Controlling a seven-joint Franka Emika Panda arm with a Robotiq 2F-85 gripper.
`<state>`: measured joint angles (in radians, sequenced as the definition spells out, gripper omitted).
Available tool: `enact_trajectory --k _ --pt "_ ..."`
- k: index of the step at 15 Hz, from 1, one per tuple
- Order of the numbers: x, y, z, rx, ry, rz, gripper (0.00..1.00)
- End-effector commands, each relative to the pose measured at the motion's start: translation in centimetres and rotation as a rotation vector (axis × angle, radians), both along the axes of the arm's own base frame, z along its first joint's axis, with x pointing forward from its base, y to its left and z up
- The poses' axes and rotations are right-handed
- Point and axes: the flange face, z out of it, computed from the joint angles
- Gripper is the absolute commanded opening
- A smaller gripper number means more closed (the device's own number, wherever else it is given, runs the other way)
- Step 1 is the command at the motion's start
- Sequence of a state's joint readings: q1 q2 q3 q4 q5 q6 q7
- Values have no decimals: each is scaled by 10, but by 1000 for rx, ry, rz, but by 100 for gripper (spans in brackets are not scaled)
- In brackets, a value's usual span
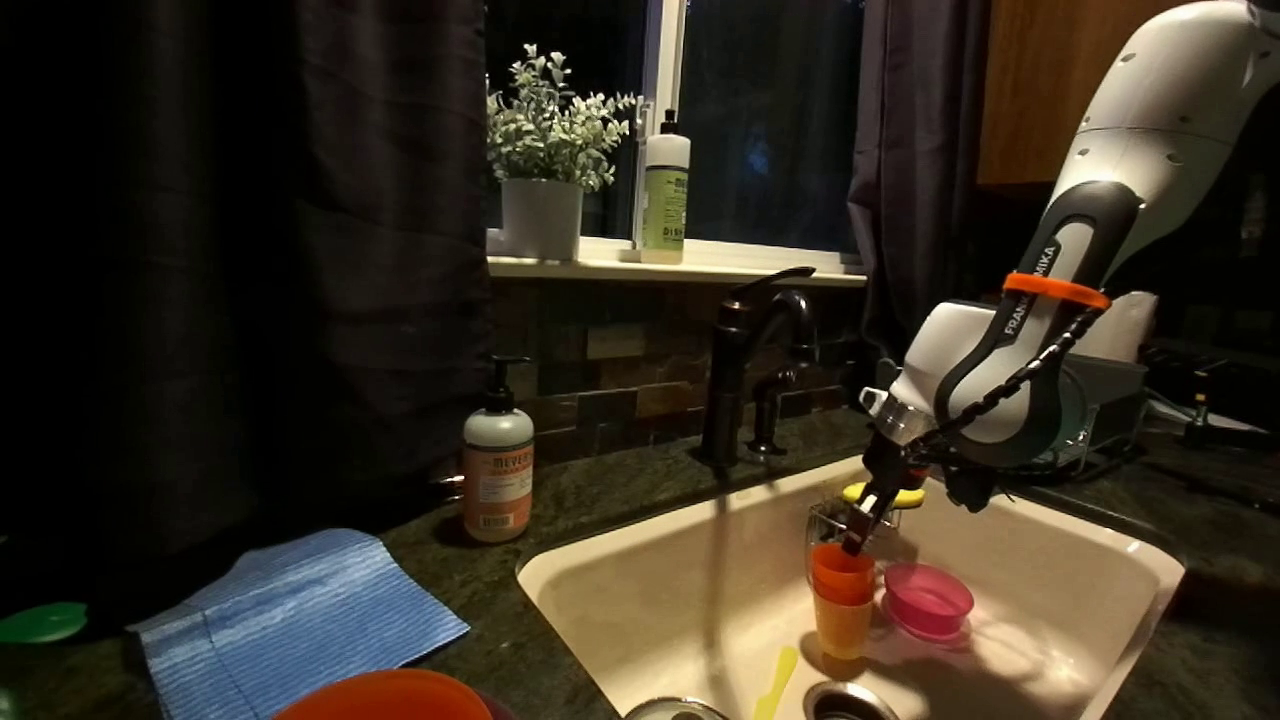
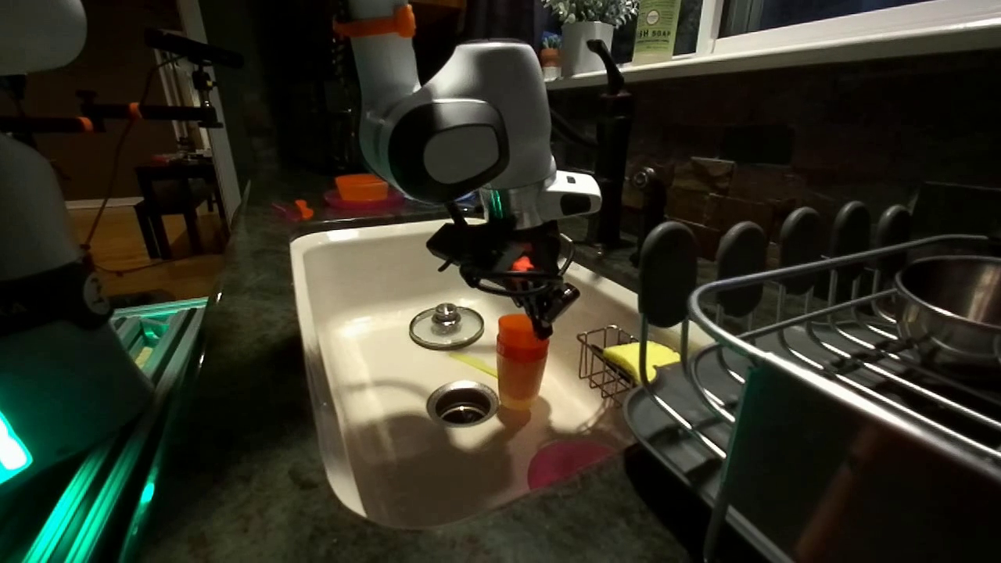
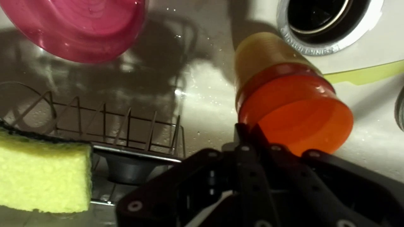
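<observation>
Orange plastic cup (image 3: pixel 292 94), right under my gripper (image 3: pixel 249 127), smooth, tapered, nested in a paler cup (image 3: pixel 262 53) | grip: closed, pinching the cup's thin rim | beside my gripper: porous yellow sponge (image 3: pixel 44 176) in a wire caddy (image 3: pixel 139 153) | below my gripper, to one side: glossy pink bowl (image 3: pixel 94 47)

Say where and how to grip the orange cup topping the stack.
I'd pinch the orange cup at its rim, from above on the sponge side, jaws straddling the wall. It stands upright, mouth open upward, and its lower part is nested in the cups beneath, so the rim is most exposed. The jaws are closed there.
</observation>
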<state>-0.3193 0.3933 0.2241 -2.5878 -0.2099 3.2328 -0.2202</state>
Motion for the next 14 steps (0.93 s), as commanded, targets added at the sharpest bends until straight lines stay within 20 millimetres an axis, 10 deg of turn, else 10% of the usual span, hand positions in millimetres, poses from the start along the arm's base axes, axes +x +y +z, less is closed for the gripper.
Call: enact_trajectory --k 1,14 --pt "-16 -2 11 4 -18 24 1" --pt "-33 -11 50 -21 -98 19 1"
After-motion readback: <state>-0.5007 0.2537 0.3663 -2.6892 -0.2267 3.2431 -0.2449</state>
